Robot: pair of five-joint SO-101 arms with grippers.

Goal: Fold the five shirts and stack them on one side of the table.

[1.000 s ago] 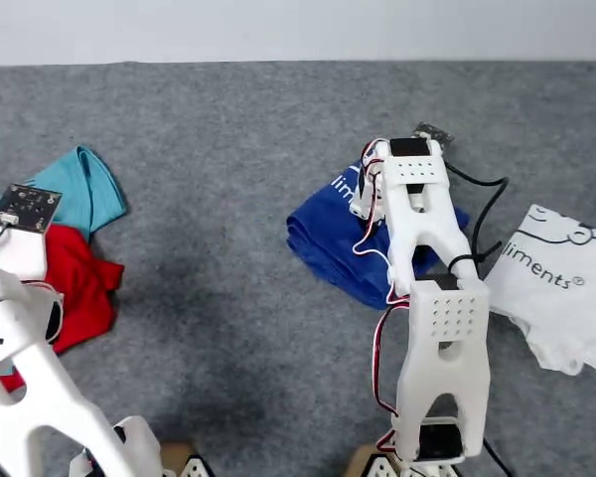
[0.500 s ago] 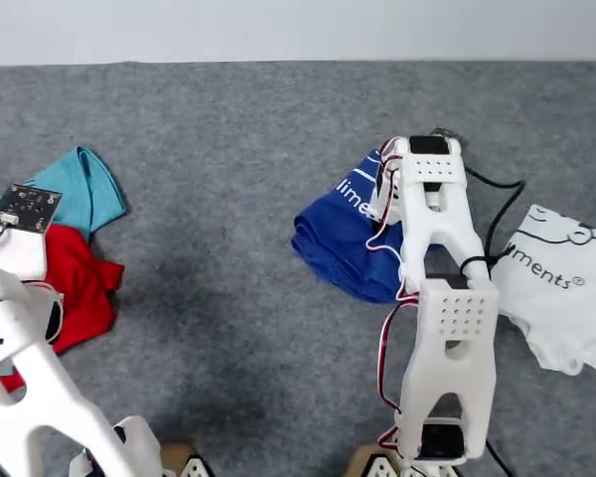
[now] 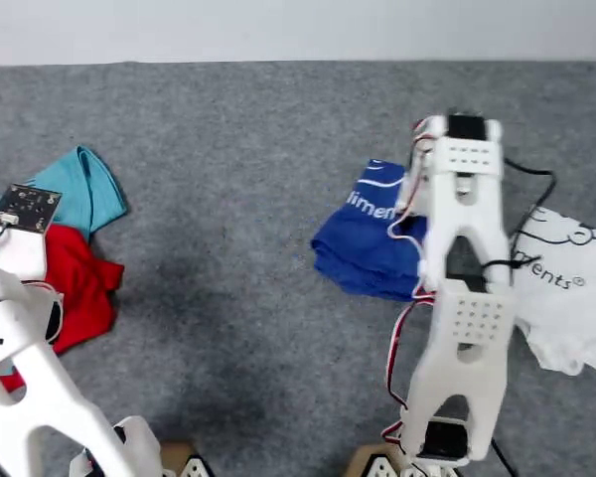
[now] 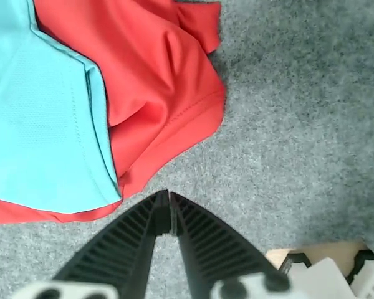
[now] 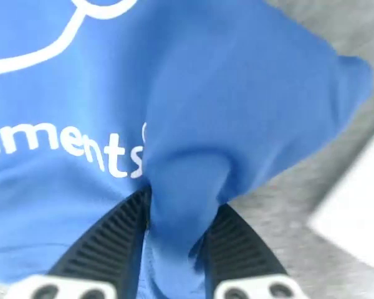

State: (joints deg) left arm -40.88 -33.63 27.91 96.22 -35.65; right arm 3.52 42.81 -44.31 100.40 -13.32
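A blue shirt [image 3: 370, 234] with white print lies bunched right of the table's middle. My right gripper [image 5: 174, 208] is shut on a fold of the blue shirt [image 5: 193, 118], and the right arm [image 3: 461, 229] stands over its right part. A white shirt [image 3: 566, 283] with dark print lies at the right edge. At the left edge a red shirt [image 3: 74, 283] lies crumpled beside a teal shirt [image 3: 79, 189]. My left gripper [image 4: 169, 210] is shut and empty above the carpet, just off the red shirt [image 4: 156, 81] and teal shirt [image 4: 31, 118].
Grey carpet [image 3: 228, 149] covers the table, with bare room across the middle and the back. The left arm's white links [image 3: 20, 378] fill the near left corner. Cables [image 3: 521, 199] trail beside the right arm.
My right gripper has dragged the blue shirt to the right, toward the white shirt. The left arm has not moved.
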